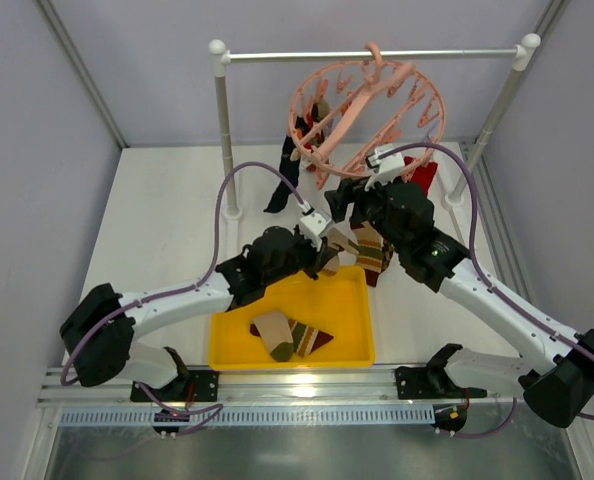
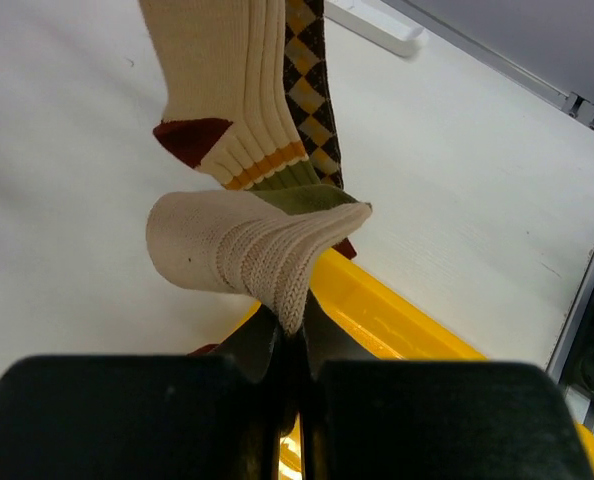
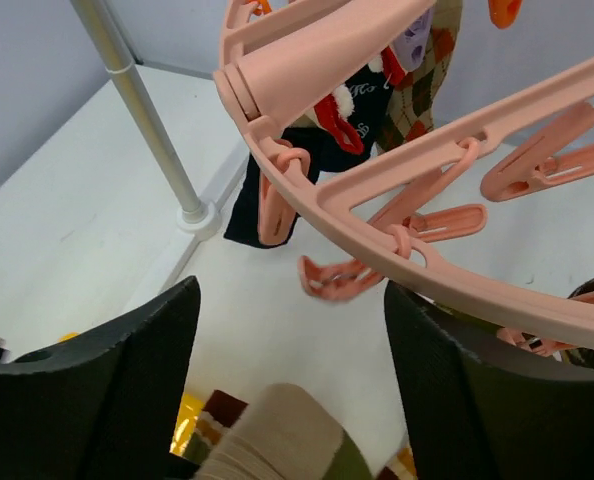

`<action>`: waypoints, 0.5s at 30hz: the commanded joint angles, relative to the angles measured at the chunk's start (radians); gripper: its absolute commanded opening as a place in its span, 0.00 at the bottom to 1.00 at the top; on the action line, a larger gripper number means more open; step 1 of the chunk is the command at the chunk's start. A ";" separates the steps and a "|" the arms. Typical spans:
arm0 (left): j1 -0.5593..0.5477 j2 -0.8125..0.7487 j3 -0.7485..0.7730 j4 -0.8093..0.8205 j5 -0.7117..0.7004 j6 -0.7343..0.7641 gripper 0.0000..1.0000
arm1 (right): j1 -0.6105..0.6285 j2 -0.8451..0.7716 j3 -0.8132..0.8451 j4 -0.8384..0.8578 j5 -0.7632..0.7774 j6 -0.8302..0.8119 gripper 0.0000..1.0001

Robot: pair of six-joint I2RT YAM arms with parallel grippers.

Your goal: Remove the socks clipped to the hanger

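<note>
The salmon-pink ring hanger hangs from the rail. A navy sock, a red sock and an argyle sock hang from its clips. My left gripper is shut on the middle of a cream striped sock, over the tray's far edge. A second striped sock and the argyle sock hang just behind it. My right gripper is open and empty just under the hanger ring, by a bare clip. The navy sock hangs beyond.
A yellow tray at the near edge holds one loose sock. The white-and-metal rail stand has posts left and right of the hanger; its left post is near my right gripper. Grey walls enclose the table.
</note>
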 commanded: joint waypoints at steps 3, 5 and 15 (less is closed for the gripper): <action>-0.004 -0.171 -0.043 -0.002 -0.025 0.085 0.00 | 0.004 -0.080 -0.041 0.033 0.041 -0.004 0.87; -0.004 -0.250 -0.066 -0.012 0.021 0.105 0.00 | 0.005 -0.101 -0.071 0.032 0.054 -0.004 0.89; -0.002 -0.364 0.034 -0.429 0.382 0.066 0.00 | 0.002 -0.242 -0.275 0.008 0.160 0.056 1.00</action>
